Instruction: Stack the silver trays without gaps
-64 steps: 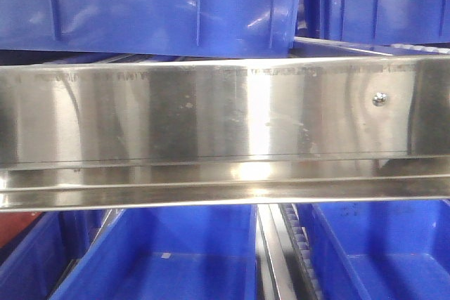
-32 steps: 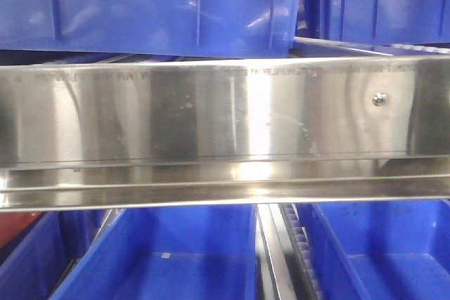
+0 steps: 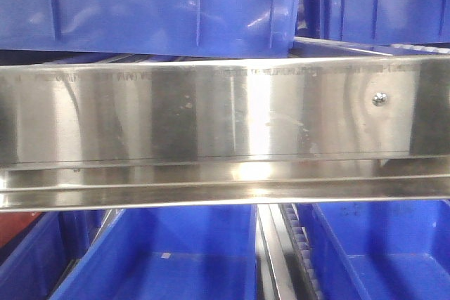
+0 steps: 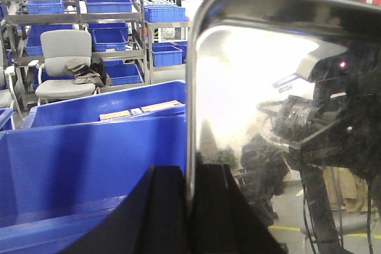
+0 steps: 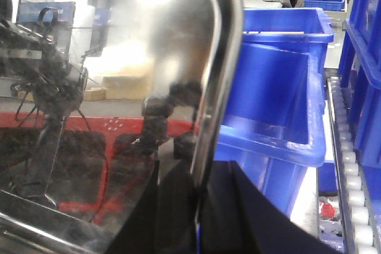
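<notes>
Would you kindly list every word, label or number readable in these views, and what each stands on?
No text reads for certain.
On the steel shelf rail: a row of small characters along the top edge, too blurred to read.
On the lower right blue bin: faint wall marks, illegible.
On the papers, left wrist view: too small to read.
On the silver tray: reflections only, no text.

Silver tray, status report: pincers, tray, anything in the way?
Left pincer shut on silver tray rim. Right pincer shut on rim too. Blue bins close alongside.
</notes>
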You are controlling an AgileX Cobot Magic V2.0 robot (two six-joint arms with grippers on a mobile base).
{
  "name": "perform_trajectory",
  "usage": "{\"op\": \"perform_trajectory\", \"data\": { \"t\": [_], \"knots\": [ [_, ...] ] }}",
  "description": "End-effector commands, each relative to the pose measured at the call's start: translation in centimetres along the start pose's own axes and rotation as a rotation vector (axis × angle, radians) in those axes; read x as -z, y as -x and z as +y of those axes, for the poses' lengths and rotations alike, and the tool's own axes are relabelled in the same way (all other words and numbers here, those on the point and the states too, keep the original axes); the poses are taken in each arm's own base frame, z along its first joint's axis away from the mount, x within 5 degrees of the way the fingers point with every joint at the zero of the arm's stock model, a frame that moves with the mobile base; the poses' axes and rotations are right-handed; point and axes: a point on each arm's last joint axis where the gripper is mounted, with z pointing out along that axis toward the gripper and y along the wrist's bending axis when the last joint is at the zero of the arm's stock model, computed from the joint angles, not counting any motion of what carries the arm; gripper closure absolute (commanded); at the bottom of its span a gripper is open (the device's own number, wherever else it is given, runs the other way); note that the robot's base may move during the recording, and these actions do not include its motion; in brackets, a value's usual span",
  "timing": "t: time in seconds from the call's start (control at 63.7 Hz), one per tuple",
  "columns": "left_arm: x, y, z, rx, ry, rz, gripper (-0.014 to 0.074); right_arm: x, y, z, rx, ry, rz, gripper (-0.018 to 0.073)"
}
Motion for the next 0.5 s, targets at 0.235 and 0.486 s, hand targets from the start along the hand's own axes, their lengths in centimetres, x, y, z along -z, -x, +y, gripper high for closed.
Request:
{"op": "perform_trajectory", "data": {
  "t": [0.235,0.486],
  "knots": [
    [0.11,1.16,-1.00,-0.014,-0.072,-0.111,0.0605,0.82,2.20,3.82,0.043,0.375,-0.274,0.0617],
    [0.11,1.16,-1.00,-0.014,-0.072,-0.111,0.0605,0.84,2.22,3.85,0.043,0.378,-0.277,0.0617]
  ]
}}
